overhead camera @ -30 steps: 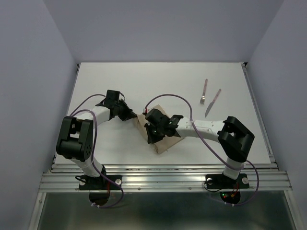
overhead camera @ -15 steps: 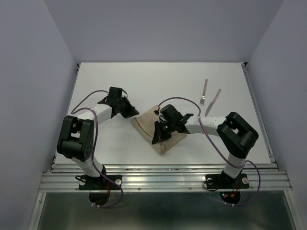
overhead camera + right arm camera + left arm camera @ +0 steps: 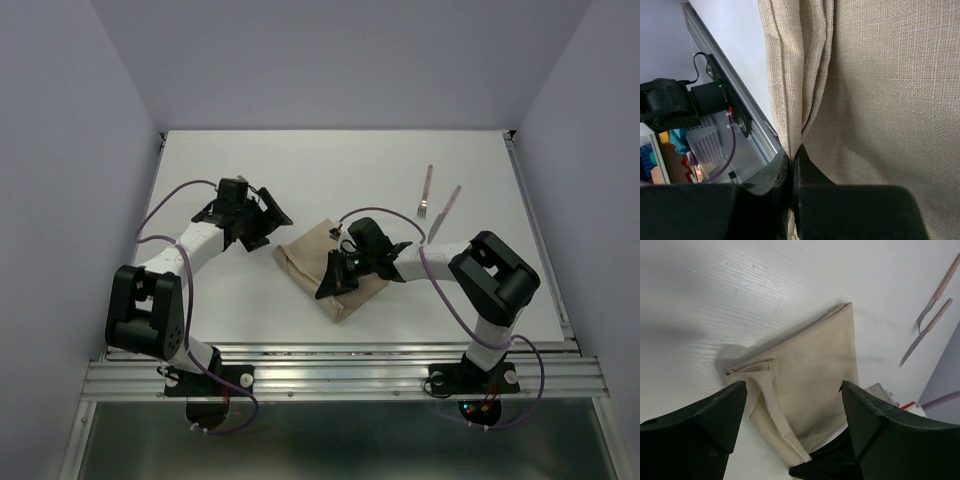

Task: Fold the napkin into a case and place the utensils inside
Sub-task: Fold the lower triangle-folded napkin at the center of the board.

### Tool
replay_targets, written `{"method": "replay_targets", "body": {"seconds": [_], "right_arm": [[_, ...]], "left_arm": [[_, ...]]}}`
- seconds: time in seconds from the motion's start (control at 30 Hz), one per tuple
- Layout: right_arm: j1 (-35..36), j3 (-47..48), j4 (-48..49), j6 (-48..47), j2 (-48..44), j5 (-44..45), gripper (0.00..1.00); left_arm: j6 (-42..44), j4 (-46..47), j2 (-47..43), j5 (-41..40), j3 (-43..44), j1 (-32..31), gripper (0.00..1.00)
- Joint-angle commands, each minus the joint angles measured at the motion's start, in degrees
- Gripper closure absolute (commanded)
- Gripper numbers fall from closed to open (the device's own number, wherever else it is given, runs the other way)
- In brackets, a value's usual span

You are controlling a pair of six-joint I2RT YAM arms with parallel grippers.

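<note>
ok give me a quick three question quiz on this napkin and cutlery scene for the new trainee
1. True or false: the fork and knife already lie inside the napkin.
2. Which arm's jaws are shut on the cloth? A) left B) right C) both
3. Fill in: on the left arm, the jaws stand ____.

Key: 1 false, both lie on the table apart from the napkin; 2 B; 3 open.
</note>
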Motion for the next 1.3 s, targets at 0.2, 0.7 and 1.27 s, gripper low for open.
{"method": "replay_targets", "body": {"seconds": [0.2, 0.7, 1.27], "right_arm": [[-0.42, -1.33, 7.67, 2.68, 0.36, -3.67, 0.99], [-0.42, -3.43, 10.48, 3.38, 1.23, -3.49, 0.99], [-0.42, -3.96, 10.49, 2.5, 3.17, -2.44, 0.99]], "left_arm": [[2.83, -7.76, 1.04, -6.76, 0.88, -3.75, 0.07], [1.51, -13.13, 7.74, -14.5, 7.75, -9.73, 0.3], [1.07, -11.81, 10.46, -13.09, 9.32, -10.17, 0.36]]}}
